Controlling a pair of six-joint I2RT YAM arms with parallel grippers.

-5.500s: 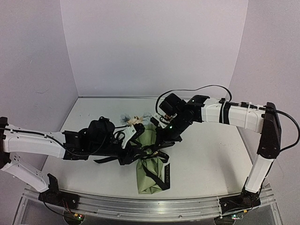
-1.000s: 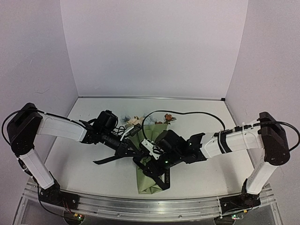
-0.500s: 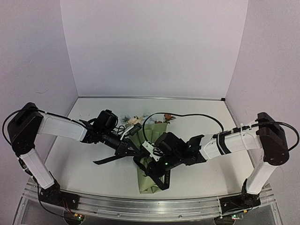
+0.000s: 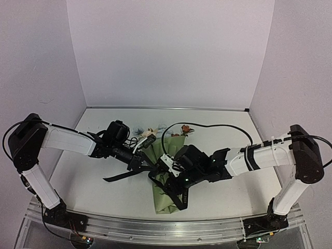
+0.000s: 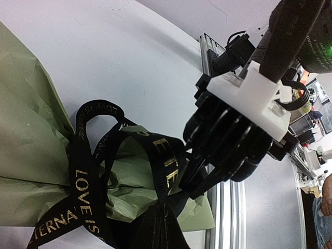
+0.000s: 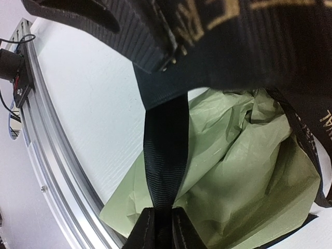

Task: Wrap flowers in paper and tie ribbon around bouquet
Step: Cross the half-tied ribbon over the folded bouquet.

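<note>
Olive bouquet [image 4: 165, 203] cone flat on table [image 4: 233, 184], tip nearest | R gripper [image 4: 157, 174] low, arm reaching in from rt, pinching ribbon [image 4: 181, 197] (looped over cone) | L gripper [image 4: 139, 162] angled in from left, clamped on ribbon | flowers [image 4: 150, 133] at far end

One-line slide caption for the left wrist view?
Right tool pinches the black gold-lettered ribbon looped over the crinkly olive-green paper wrap on the white table.
</note>
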